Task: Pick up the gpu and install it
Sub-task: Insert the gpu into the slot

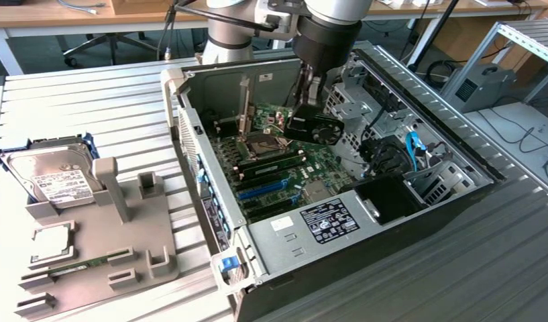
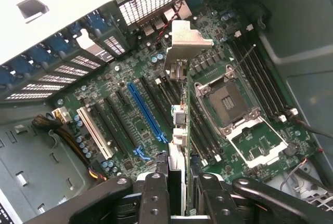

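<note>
Slatted metal bench (image 1: 94, 94) carries open computer case (image 1: 453, 157). Gripper (image 2: 177, 182) is clamped on the gpu (image 2: 179, 109), which stands edge-on between its fingers (image 2: 156, 193), silver bracket (image 2: 188, 39) farthest from them, above the motherboard (image 2: 130, 109) beside the blue slot (image 2: 147, 112).

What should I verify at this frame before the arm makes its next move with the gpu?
1. Card held: ok. The gripper is closed on the gpu, edge-on between its fingers.
2. Bracket end: ok. The silver bracket points toward the rear slot openings.
3. Card inside the case: ok, above the motherboard.
4. Seated in the blue slot: not ok, the slot shows bare.
5. Which slot the card edge lines up with: cannot tell.
6. Hard drive on its stand, outside the case: ok.
</note>
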You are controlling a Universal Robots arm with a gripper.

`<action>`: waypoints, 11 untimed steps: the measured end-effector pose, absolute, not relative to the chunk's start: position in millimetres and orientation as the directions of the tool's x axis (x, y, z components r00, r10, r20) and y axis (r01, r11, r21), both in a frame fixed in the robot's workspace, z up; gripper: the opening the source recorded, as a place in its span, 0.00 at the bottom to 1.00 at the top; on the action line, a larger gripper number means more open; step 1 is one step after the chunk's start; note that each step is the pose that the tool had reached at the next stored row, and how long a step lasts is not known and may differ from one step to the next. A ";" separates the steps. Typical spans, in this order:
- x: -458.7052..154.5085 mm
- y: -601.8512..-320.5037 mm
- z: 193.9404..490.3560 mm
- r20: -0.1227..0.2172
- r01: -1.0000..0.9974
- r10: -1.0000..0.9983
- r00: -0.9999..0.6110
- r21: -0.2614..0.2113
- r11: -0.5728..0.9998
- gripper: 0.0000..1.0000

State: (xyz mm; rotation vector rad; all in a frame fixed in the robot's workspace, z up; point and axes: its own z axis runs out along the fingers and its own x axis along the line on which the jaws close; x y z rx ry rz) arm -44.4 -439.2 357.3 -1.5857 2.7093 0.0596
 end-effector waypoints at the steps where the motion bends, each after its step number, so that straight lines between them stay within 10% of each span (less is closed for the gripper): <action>1: -44.4 -439.2 357.4 -0.021 -0.874 -0.874 -0.486 0.032 0.485 0.26; 11: -44.4 -439.2 357.4 -0.021 -0.900 -0.900 -0.436 0.032 0.435 0.26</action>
